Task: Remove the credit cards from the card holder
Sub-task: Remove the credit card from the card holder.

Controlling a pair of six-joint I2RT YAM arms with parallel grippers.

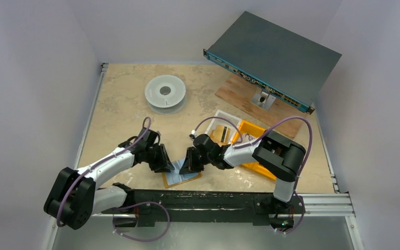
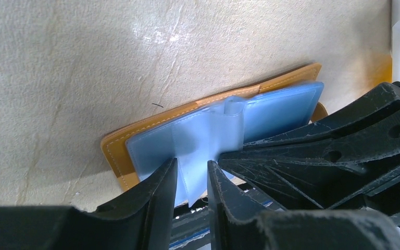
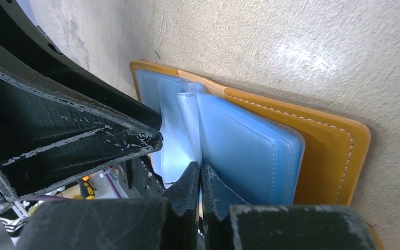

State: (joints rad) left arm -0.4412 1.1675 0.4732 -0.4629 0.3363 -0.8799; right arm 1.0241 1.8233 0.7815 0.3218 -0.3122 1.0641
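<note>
1. Your left gripper [image 2: 192,169] fills the foreground of its wrist view. Its two scuffed black fingers [image 2: 156,195] are narrowly parted, and a raised leaf of the blue plastic sleeves [image 2: 271,112] stands in the gap. You cannot tell whether the fingers press on that leaf.
2. Your right gripper [image 3: 200,169], seen from its own wrist, has its fingers all but closed. They pinch the near edge of one pale sleeve leaf that rises from the spine.
3. The card holder [image 3: 328,151] lies open and flat on the beige marbled table [image 1: 120,104]. Its mustard-orange cover is down with the stitched border showing, and the blue sleeves face up. It sits near the front edge, beneath the two gripper tips and just ahead of the black base rail [image 1: 198,200].
4. Both grippers reach in over the holder from opposite sides, their tips close together. In the right wrist view, the left gripper's tip hangs over the left-hand sleeve page; you cannot tell whether it touches.
5. Behind the right arm sits a bright orange bin [image 1: 247,130], with a white tray [image 1: 223,115] beside it.
6. Farther back, a white spool [image 1: 165,94] lies flat, well apart from the holder. A grey rack unit [image 1: 273,52] is propped above a wooden board [image 1: 239,94] at the far right.
</note>
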